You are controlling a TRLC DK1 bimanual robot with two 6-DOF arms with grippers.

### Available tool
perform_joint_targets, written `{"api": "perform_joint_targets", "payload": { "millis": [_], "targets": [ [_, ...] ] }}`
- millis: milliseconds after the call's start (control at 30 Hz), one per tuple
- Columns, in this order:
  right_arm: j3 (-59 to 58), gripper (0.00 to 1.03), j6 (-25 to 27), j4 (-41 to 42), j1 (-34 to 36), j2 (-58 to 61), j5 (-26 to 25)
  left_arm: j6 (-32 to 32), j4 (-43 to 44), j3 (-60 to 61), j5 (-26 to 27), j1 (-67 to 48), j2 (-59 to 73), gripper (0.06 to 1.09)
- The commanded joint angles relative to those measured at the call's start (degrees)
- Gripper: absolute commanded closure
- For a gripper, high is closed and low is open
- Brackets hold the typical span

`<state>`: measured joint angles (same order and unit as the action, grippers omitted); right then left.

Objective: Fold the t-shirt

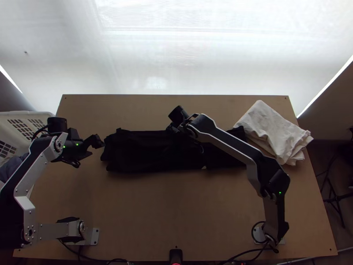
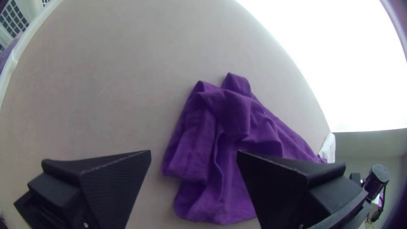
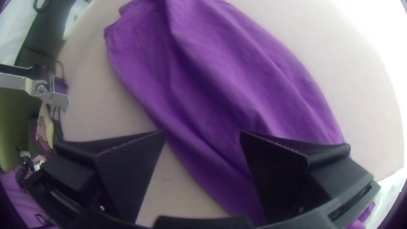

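White basket [image 1: 40, 115] with grey cloth [image 1: 12, 168] inside

Beyond the far edge of the light wooden table [image 1: 163, 212], a white curtain [image 1: 176, 62] glows with strong, diffuse light, thin bright slits edging its sides. Right of the table, a black metal frame [image 1: 336, 201] stands on dark floor [image 1: 326, 154].

Bright backlight from the white sheet [image 1: 176, 66], table [image 1: 176, 212] dimmer; both wrist views: glare, bowed edges, dark corners.
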<state>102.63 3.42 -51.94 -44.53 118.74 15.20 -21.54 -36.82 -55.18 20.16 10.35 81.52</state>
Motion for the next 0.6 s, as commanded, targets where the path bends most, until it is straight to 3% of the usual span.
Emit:
{"api": "perform_joint_targets", "payload": {
  "millis": [0, 300, 567],
  "targets": [
    [1.4, 0.19, 1.5, 0.5, 0.4, 6.9, -1.0, -1.0, 10.2, 6.5, 0.1, 0.3, 0.9, 0.10],
    [1.4, 0.15, 1.6, 0.9, 2.2, 9.4, -0.9, 1.1, 14.3, 6.9, 2.2, 0.8, 6.1, 0.10],
    [1.0, 0.15, 1.2, 0.9, 2.2, 9.2, -0.9, 0.9, 18.3, 8.0, 13.4, 0.2, 8.1, 0.10]
  ]
}}
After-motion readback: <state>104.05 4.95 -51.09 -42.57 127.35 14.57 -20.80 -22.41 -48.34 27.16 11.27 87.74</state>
